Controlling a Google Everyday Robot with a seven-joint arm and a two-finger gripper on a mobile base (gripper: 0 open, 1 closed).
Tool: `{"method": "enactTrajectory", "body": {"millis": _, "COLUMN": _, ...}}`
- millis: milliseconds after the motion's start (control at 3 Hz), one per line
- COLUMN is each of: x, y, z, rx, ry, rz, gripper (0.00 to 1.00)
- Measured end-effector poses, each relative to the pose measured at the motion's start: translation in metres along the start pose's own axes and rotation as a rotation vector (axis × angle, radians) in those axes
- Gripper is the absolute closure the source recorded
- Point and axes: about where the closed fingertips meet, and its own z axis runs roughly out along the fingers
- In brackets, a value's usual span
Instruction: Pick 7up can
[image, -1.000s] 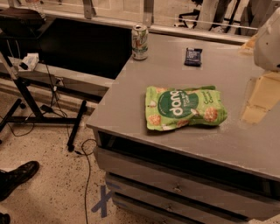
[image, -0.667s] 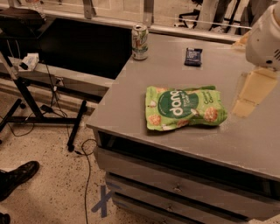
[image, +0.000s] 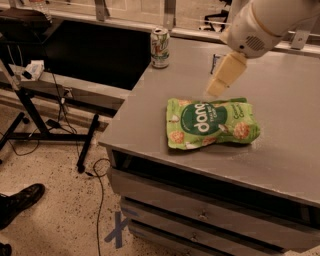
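Observation:
The 7up can (image: 160, 47) stands upright near the far left corner of the grey table (image: 280, 150), white-silver and green with a silver top rim. My gripper (image: 218, 88) hangs from the white arm at the upper right, over the table just above the top edge of the green snack bag (image: 210, 122). It is to the right of the can and nearer the camera, well apart from it. It holds nothing that I can see.
A small dark blue wrapper (image: 214, 61) lies at the back of the table, partly hidden behind the gripper. Drawers run under the table's front edge. A black stand with cables (image: 55, 115) is at the left. A shoe (image: 20, 202) is on the floor at lower left.
My arm and gripper have swung left across the table, from its right edge to over the top of the snack bag, closer to the can. The objects on the table have not moved.

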Motion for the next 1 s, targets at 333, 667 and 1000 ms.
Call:
{"method": "enactTrajectory", "body": {"millis": 333, "x": -0.031, "y": -0.041, "z": 0.05, "rx": 0.018, "ry": -0.127, "rz": 0.076, "gripper": 0.0}}
{"method": "enactTrajectory", "body": {"millis": 667, "x": -0.042, "y": -0.081, "z": 0.095, "rx": 0.051, "ry": -0.264, "rz": 0.178, "gripper": 0.0}}
{"method": "enactTrajectory", "body": {"millis": 1000, "x": -0.043, "y": -0.081, "z": 0.095, "rx": 0.05, "ry": -0.263, "rz": 0.177, "gripper": 0.0}}
